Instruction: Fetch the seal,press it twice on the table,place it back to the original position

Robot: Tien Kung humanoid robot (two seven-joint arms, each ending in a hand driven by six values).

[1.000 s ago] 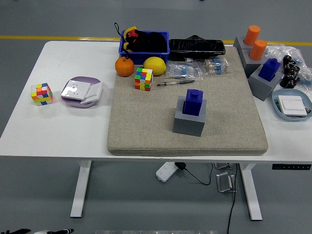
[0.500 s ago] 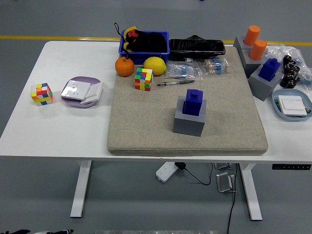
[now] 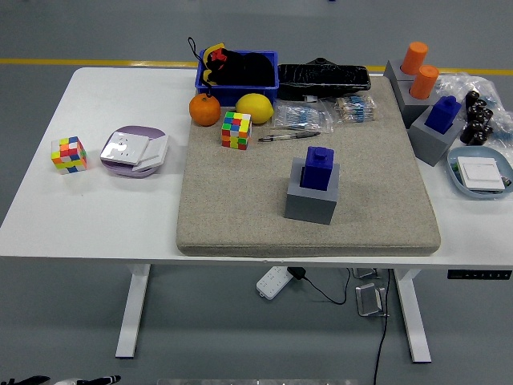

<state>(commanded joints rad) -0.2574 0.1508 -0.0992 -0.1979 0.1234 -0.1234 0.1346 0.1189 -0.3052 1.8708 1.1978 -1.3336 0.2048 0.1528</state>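
A: We've got the blue seal point(image 3: 320, 168) sitting upright in its grey holder point(image 3: 312, 197), middle of the beige mat point(image 3: 240, 208), on the white tabletop point(image 3: 96, 208). Nothing is lifted yet.

B: And our hands? We can't see either one over the tabletop, so how open they are we simply can't tell. Neither has hold of anything here.

A: What worries us from here?

B: A second blue seal point(image 3: 442, 113) stands in another grey holder at the right edge, by the two orange ones point(image 3: 419, 69). We'd judge a mix-up possible. Also, a tilted pull could drag the holder up along with the seal.

A: Room to move?

B: Good, we'd say. The mat is bare in front of and left of the holder, right down to its near edge. Behind it lie a pen point(image 3: 287, 136) and a puzzle cube point(image 3: 236, 130), near enough to clip on a long reach.
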